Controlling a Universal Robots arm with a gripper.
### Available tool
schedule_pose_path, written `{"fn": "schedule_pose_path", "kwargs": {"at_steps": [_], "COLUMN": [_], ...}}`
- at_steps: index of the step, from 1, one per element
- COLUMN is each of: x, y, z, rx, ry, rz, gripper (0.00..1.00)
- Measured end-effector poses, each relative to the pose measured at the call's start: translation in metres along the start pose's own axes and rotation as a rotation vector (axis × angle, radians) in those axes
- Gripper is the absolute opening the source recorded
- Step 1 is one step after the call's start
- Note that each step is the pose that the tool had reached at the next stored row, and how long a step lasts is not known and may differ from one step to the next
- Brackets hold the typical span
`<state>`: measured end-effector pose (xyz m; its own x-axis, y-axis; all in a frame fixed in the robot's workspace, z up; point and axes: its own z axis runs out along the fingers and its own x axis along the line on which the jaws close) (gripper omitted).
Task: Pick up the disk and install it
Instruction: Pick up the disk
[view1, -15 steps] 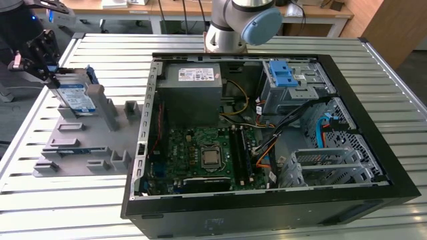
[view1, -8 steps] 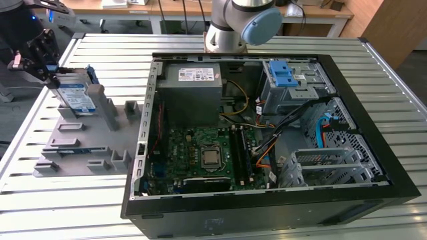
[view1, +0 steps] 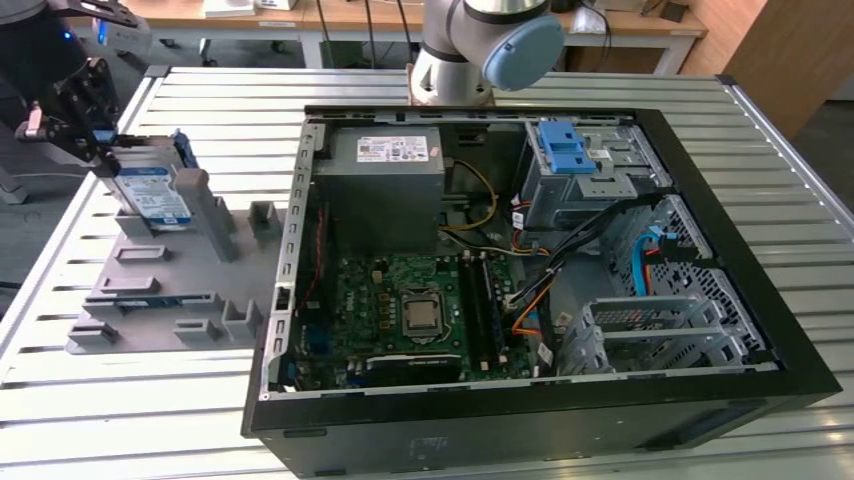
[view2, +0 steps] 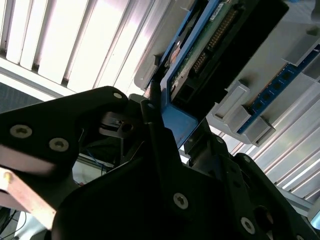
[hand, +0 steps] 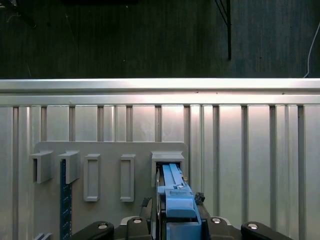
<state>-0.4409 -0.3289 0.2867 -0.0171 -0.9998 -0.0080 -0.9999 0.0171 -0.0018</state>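
The disk (view1: 150, 195), silver with a white-and-blue label and a blue carrier bracket, stands on edge in a slot of the grey fixture plate (view1: 160, 290) at the exterior view's left. My gripper (view1: 96, 148) is at the disk's upper end, shut on the blue bracket. In the first wrist view the blue bracket of the disk (hand: 177, 197) sits between my fingers, with its far end in a raised slot of the fixture (hand: 115, 150). The second wrist view shows the disk (view2: 210, 45) from its circuit-board side, my gripper (view2: 170, 125) clamped on its blue end.
The open computer case (view1: 747, 300) lies to the exterior view's right of the fixture, with a metal drive cage (view1: 594, 180) topped by a blue latch (view1: 567, 150), a grey power-supply box (view1: 387, 175) and the motherboard (view1: 414, 300). The arm's base (view1: 474, 50) stands behind it. A blue strip (hand: 63, 200) stands in the fixture.
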Motion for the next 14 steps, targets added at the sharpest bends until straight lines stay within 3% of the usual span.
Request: {"fn": "schedule_pose_path", "kwargs": {"at_steps": [2,3,14], "x": [0.0,0.0,0.0], "y": [0.0,0.0,0.0], "z": [-0.0001,-0.0001,-0.0015], "rx": [-0.0001,-0.0001,-0.0005], "ry": [0.0001,0.0001,0.0002], "rz": [0.0,0.0,0.0], "gripper": [0.43,0.37,0.37]}}
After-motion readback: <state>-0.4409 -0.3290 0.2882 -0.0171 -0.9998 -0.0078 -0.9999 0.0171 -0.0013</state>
